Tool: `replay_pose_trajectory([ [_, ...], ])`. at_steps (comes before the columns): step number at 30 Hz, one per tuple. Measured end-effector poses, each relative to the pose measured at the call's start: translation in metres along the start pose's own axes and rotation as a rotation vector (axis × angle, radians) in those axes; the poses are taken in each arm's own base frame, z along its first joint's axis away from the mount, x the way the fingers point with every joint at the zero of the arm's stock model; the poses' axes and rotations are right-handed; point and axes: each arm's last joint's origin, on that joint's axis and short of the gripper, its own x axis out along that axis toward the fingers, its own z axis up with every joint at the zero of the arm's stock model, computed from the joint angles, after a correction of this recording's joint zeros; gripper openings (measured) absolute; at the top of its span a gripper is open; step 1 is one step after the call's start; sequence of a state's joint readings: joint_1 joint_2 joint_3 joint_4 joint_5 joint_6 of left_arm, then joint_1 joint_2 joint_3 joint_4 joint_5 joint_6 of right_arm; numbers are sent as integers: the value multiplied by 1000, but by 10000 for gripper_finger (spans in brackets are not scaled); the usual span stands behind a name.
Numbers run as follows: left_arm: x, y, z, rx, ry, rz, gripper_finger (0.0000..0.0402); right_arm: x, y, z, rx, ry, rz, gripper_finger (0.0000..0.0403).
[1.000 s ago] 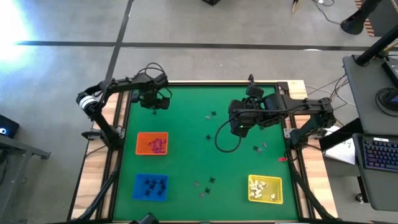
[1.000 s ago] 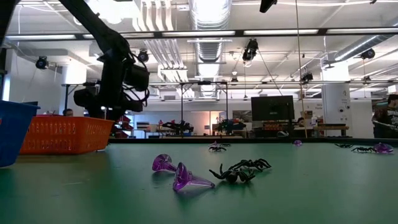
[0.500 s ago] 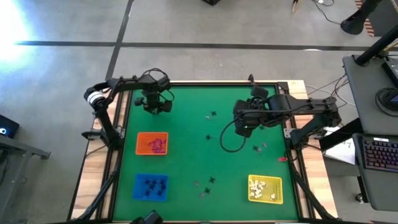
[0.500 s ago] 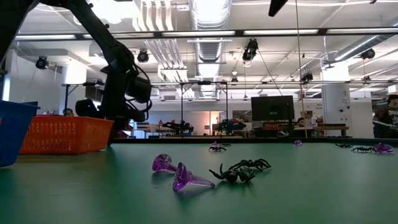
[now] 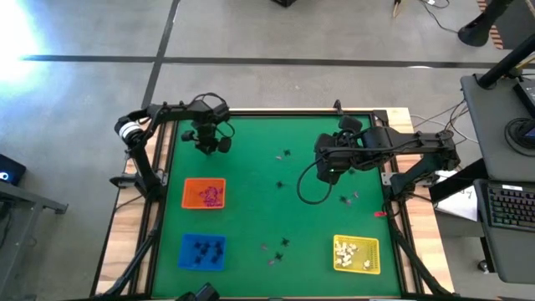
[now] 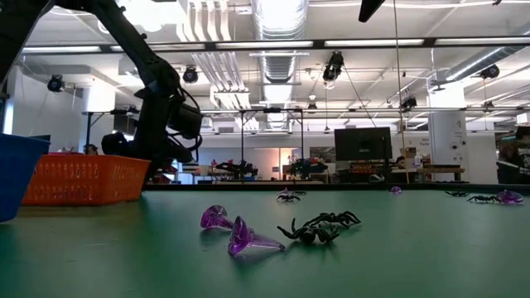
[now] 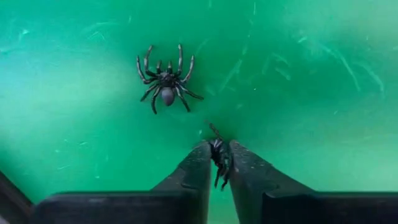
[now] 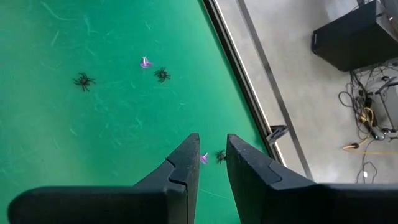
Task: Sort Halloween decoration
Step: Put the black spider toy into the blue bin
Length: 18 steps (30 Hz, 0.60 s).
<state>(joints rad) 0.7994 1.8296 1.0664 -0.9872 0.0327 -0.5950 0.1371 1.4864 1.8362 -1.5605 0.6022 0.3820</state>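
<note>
My left gripper (image 7: 217,163) is near the table's far left corner (image 5: 209,140), shut on a small black spider. A second black spider (image 7: 166,81) lies flat on the green mat just beyond it. My right gripper (image 8: 212,149) hovers over the right half of the table (image 5: 330,167), its fingers a narrow gap apart and holding nothing. A purple trinket (image 8: 203,158) and a spider (image 8: 221,155) lie on the mat below that gap. More spiders (image 8: 83,81) (image 8: 162,74) and another purple trinket (image 8: 145,62) lie farther off. My left gripper pinches the small black spider (image 7: 219,160) between its two fingertips, coming from above. The spider's legs stick out past the tips. Whether it is clear of the mat, I cannot tell.
An orange tray (image 5: 205,194) with purple pieces, a blue tray (image 5: 203,251) with black pieces and a yellow tray (image 5: 357,254) with white pieces stand along the near half. Loose trinkets lie mid-table (image 5: 286,153) and near the front edge (image 6: 248,240) (image 6: 319,228).
My left gripper has moved a little toward the near edge and come lower over the far left corner. My right gripper has shifted slightly toward the table's right edge, and its cable loop has swung with it.
</note>
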Motion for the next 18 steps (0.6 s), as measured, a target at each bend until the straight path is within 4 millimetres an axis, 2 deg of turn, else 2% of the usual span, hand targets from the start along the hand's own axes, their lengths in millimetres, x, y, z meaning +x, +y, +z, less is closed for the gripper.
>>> replay_pose_trajectory([
  [3, -1, 1, -2, 32, 4, 11, 8, 0, 0, 0, 1, -2, 1, 70],
  [10, -7, 6, -11, 106, 19, 75, 2, 0, 0, 0, 2, -3, 1, 70],
  [18, -40, 5, -31, 225, -103, 39, 1, 0, 0, 1, 6, -8, 2, 70],
])
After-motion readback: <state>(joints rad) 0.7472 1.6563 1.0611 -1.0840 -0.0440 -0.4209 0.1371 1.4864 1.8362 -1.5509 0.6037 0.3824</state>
